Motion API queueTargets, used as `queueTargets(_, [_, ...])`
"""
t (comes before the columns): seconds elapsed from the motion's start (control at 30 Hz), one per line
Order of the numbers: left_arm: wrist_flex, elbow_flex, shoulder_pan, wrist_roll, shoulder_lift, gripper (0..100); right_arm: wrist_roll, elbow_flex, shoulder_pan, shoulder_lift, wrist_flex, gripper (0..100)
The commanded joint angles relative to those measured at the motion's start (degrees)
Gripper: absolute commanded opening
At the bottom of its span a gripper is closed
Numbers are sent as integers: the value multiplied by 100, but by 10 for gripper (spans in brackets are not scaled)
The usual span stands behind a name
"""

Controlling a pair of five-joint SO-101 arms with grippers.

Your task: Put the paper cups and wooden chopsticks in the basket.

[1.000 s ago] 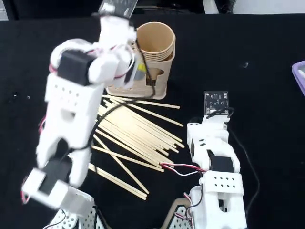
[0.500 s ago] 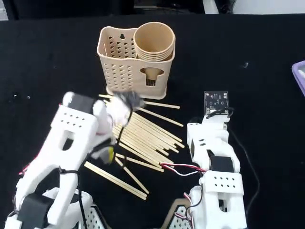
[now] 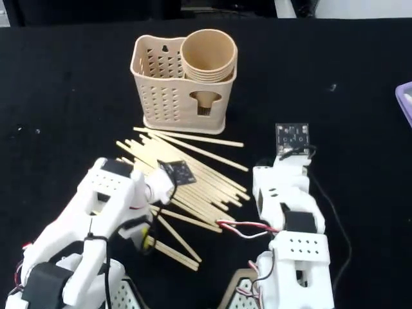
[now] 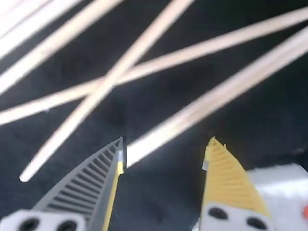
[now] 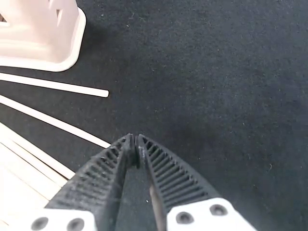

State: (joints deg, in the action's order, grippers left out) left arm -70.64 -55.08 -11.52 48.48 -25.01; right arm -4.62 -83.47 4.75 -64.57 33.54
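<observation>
A beige basket [image 3: 161, 96] stands at the back of the table, with a stack of paper cups [image 3: 209, 55] in its right compartment. Many wooden chopsticks [image 3: 193, 177] lie scattered in front of it. My left gripper [image 4: 166, 142] is open, low over the near end of the pile, and the ends of two side-by-side chopsticks lie between its fingers. In the high view they sit under the left arm [image 3: 147, 239]. My right gripper [image 5: 134, 139] is shut on nothing just above the cloth, with chopsticks [image 5: 53, 122] and the basket's foot [image 5: 43, 33] beyond it.
A black cloth [image 3: 335, 58] covers the table. A purple object [image 3: 405, 96] pokes in at the right edge. The right arm [image 3: 286, 193] rests folded at the front right, just beside the chopstick pile.
The left arm swung back from over the basket and came down low over the near chopsticks. The right arm has not moved.
</observation>
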Motion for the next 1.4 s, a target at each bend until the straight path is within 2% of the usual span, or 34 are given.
queueTargets(0.0, [1169,-532,-66,-70,-158,270,26,22,70,-163,-141,11])
queueTargets(0.1, [1837,-945,-66,-62,-158,270,26,22,70,-163,-141,11])
queueTargets(0.33, [1829,-1130,-75,53,-158,255,26,22,70,-163,-141,11])
queueTargets(0.5, [1802,-910,-110,18,-158,95,26,22,70,-163,-141,11])
queueTargets(0.57, [1556,-813,-75,44,-158,22,26,22,70,-163,-141,11])
queueTargets(0.9, [18,-22,-136,79,-158,30,26,22,70,-163,-141,11])
queueTargets(1.07, [-633,242,-136,343,-158,30,26,31,70,-163,-141,11])
queueTargets(1.23, [-642,242,-154,343,-158,30,26,40,70,-163,-141,11])
queueTargets(1.37, [-97,136,-470,-62,-149,36,26,31,70,-163,-141,11])
